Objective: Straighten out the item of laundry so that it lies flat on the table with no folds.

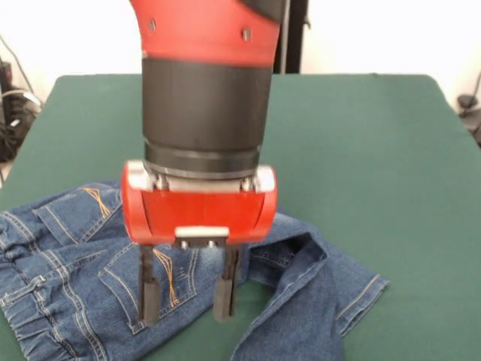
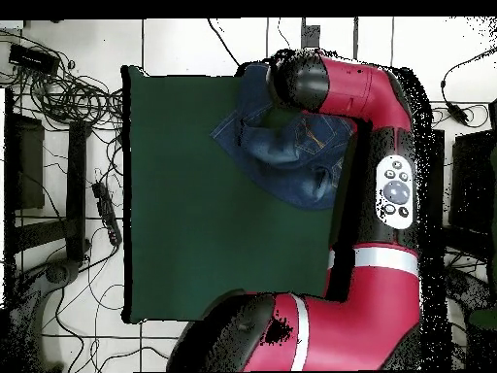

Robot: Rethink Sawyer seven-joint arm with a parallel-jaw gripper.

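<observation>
Gripper (image 1: 186, 295) spread, fingers apart, over crumpled denim jeans (image 1: 68, 256) at 7 o'clock on green table (image 1: 361, 150); one leg folded.

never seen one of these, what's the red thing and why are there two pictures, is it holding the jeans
The red and black thing is a robot arm. At its end sits a gripper, two dark fingers that can pinch things.

One picture is taken from across the table, facing the robot. The other looks straight down from above, so the arm covers much of it.

On the green table lies a small pair of blue jeans, rumpled, with one leg folded over near the table's edge.

The gripper is open, its fingers spread apart well above the denim. It does not seem to hold anything; the tips do not touch the cloth.
</observation>
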